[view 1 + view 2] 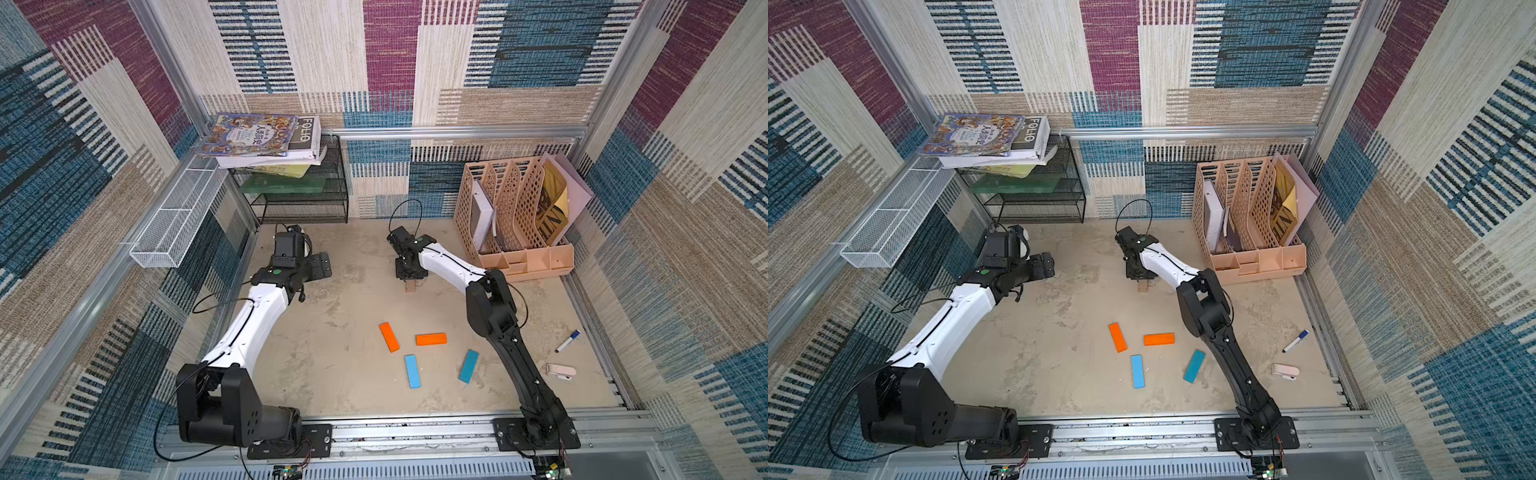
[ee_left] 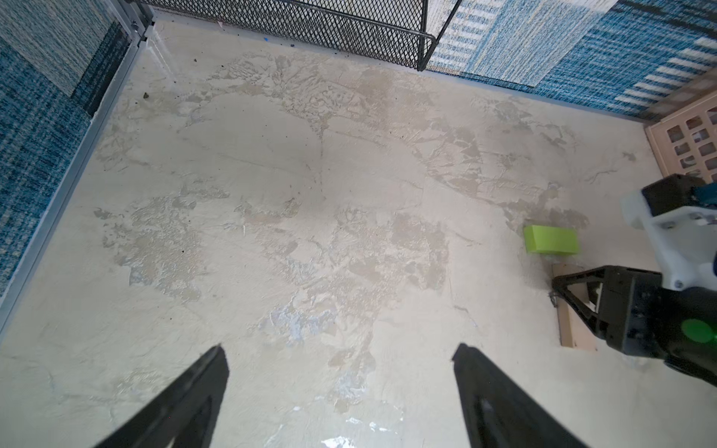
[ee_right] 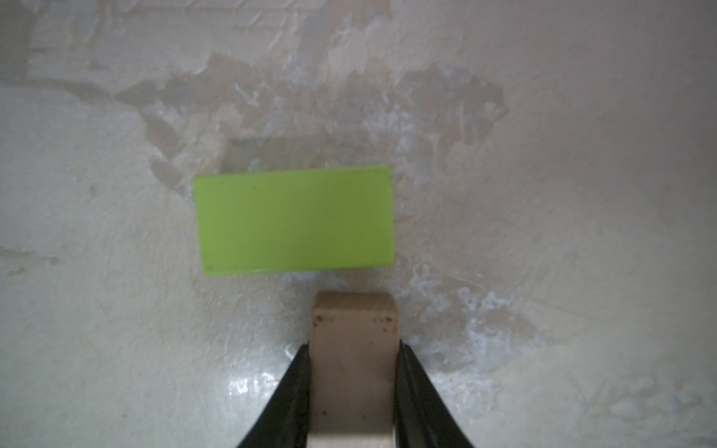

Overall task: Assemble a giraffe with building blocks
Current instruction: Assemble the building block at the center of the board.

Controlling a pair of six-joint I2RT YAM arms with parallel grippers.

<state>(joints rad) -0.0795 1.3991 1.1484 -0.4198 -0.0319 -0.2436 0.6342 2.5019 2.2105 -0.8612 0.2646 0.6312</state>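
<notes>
Two blocks matter here: the lime-green block lies flat toward the far middle of the table, and the right gripper pinches the tan block just short of it. Pushed too far, the tan one could knock the green one crooked. The left gripper hangs wide and empty.

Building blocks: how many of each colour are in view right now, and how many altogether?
Orange blocks: 2
Blue blocks: 2
Lime-green block: 1
Tan block: 1, clamped in the right pincer
Total: 6
</notes>
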